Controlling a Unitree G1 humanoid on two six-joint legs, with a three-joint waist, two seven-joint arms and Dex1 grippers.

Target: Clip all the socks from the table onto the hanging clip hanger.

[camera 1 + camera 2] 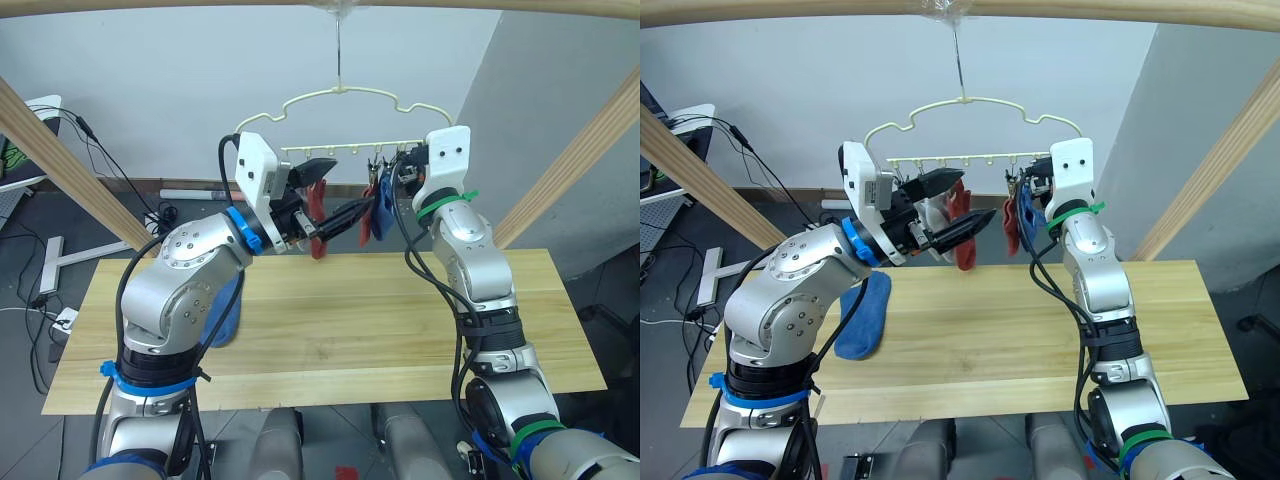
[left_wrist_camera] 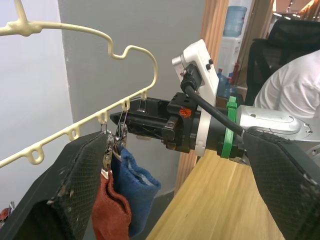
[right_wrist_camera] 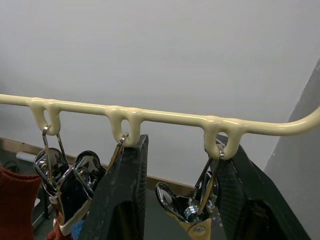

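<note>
A blue sock [image 1: 864,318] is lying on the counter [image 1: 1040,320] at the left, its long axis running away from the robot, just below the left arm's elbow; that arm is the nearer one for it. Above, the left gripper [image 1: 952,208] is reaching toward the hanger [image 1: 975,105] with its jaws spread open and holding nothing, a rust red sock [image 1: 962,232] hanging from a clip just between and behind them. Further right, another red sock [image 1: 368,222] and a second blue sock [image 1: 382,212] are hanging side by side from neighbouring clips, long axes straight down. At the far right the right gripper [image 3: 182,185] is raised to the hanger's rail, jaws open and straddling an empty clip [image 3: 192,210] that is dangling between them, free of fabric. Judging by this, the coming move is turning on that empty clip: it is sitting inside the right jaws, while the sock to feed it is lying well below and to the left, on the left arm's side.
</note>
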